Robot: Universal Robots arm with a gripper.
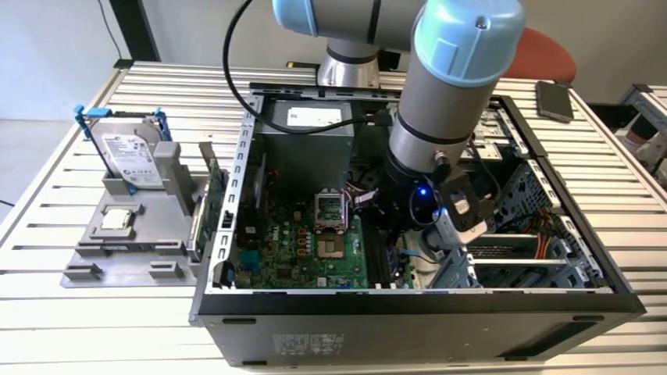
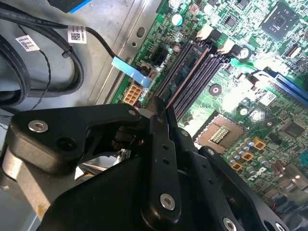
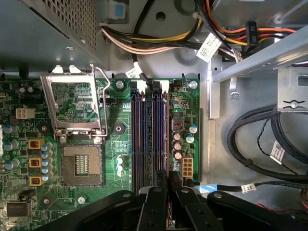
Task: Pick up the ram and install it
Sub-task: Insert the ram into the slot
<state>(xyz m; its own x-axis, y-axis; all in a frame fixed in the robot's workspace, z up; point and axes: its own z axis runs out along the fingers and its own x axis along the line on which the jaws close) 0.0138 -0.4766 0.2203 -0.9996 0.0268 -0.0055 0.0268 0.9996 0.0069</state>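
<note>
First wrist view had the claw [image 3: 168,185] clamped on the ram [image 3: 168,179] edge-on just above the motherboard's memory slots [image 3: 149,137]; any skew against a slot looked likely to jam or bend it.

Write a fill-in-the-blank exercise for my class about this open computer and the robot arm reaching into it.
1. In the first wrist view, the tool hangs over one end of the ___ slots.
2. There are ___ of these slots side by side.
3. The hard drive in its blue frame stands ___ the computer case, on the exterior view's left.
4. The metal cover of the processor socket is swung ___.

Missing words: memory; four; outside; open
</note>
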